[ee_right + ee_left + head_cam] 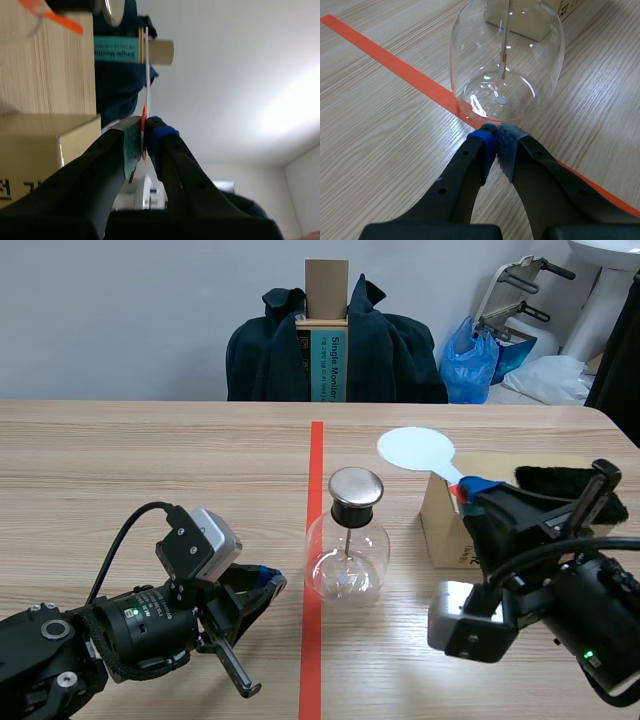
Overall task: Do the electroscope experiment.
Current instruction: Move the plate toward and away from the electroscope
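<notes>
Left hand [495, 142]: pressed together, empty, just beside the electroscope [347, 550] base. Electroscope stands on the surface [150, 470] at its 2 o'clock; glass, judged fragile and slippery: grip the neck. Right hand [144, 131] pinches paddle [415, 450] handle.

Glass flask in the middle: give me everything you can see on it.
The glass flask is a clear round bulb with a short dark neck, topped by a shiny metal cap. A thin rod hangs down inside, ending near the bottom. It stands upright on the table, its base at the edge of the tape line. The left gripper, shut, points at its base; contact cannot be told. Nothing holds it.
</notes>
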